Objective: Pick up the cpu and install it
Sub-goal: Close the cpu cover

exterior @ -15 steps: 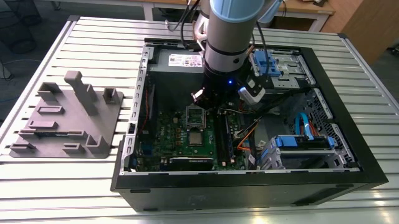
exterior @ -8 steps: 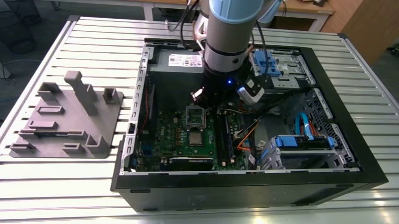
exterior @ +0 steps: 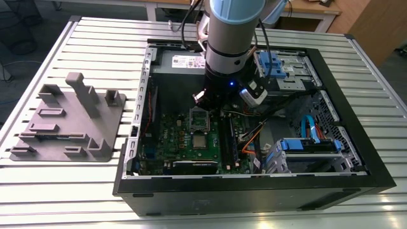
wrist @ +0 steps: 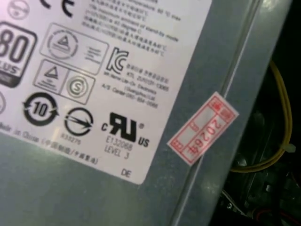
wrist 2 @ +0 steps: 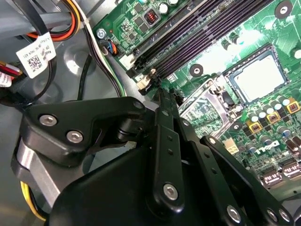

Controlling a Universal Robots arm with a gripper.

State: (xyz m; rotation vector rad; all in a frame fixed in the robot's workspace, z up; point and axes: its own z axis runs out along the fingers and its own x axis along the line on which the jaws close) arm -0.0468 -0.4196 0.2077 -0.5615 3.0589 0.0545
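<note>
The cpu (exterior: 199, 141) is a small silver square lying on the green motherboard (exterior: 175, 136) inside the open computer case; in the second wrist view the cpu (wrist 2: 258, 77) sits in a dark frame. The metal-framed socket (exterior: 199, 119) with a dark centre lies between it and my gripper (exterior: 207, 104). My gripper (wrist 2: 159, 92) hangs just above the board at the socket's far edge, beside the dark memory slots (wrist 2: 197, 35). Its black fingers (wrist 2: 165, 136) meet at the tips with nothing seen between them.
The grey power supply (wrist: 94, 188) with its white label (exterior: 186, 61) stands just behind the arm. Cables (exterior: 251, 136) and blue drive cages (exterior: 308, 145) are at the exterior view's right. A grey fixture (exterior: 70, 119) lies outside the black case walls (exterior: 254, 188).
</note>
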